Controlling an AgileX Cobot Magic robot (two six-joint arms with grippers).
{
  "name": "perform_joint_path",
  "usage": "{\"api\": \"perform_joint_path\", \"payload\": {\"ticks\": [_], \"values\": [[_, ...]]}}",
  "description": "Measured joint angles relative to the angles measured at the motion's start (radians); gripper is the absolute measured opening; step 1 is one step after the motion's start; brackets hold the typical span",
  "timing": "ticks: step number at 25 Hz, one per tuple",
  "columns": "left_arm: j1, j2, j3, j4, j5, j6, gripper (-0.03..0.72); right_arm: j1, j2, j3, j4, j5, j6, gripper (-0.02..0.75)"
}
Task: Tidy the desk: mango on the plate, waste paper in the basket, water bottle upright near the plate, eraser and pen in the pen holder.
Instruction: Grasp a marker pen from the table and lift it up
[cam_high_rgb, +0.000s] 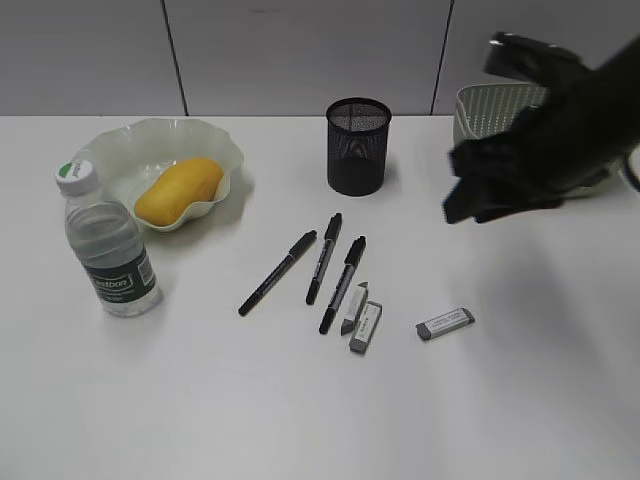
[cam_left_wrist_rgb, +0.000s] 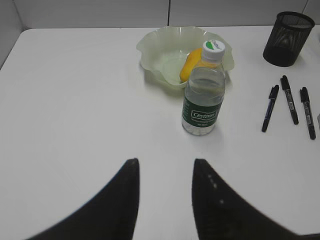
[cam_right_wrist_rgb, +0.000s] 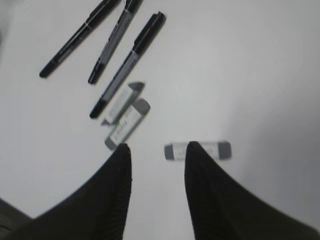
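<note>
On the white desk (cam_high_rgb: 520, 400) below grey wall panels (cam_high_rgb: 300, 50), both grippers (cam_left_wrist_rgb: 162, 170) (cam_right_wrist_rgb: 157, 152) parted, empty.

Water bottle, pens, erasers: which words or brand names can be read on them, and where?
"Cestbon": on the dark green label of the water bottle.
Print on the three pens: too small to read.
Print on the three erasers: blurred, unreadable.
</note>
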Motion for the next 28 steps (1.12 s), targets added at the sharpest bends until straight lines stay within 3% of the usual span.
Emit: {"api": "perform_joint_path", "payload": {"ticks": [3, 6, 11, 14, 28], "values": [[0.000, 0.000, 0.000, 0.000, 0.000, 0.000, 0.267, 0.101, 0.226, -0.202, -0.116, -0.006, 0.280, 0.299], [0.000, 0.000, 0.000, 0.000, 0.000, 0.000, 0.267, 0.158, 0.420, -0.415, -0.220, 0.083, 0.490, 0.299], [0.000, 0.000, 0.000, 0.000, 0.000, 0.000, 0.267, 0.245, 0.663, -0.756, -0.383, 0.326, 0.728, 0.299], [0.000, 0.000, 0.000, 0.000, 0.000, 0.000, 0.267, 0.277, 0.748, -0.879, -0.433, 0.423, 0.814, 0.299], [0.000, 0.000, 0.000, 0.000, 0.000, 0.000, 0.255, 0.297, 0.850, -0.931, -0.448, 0.432, 0.960, 0.300]]}}
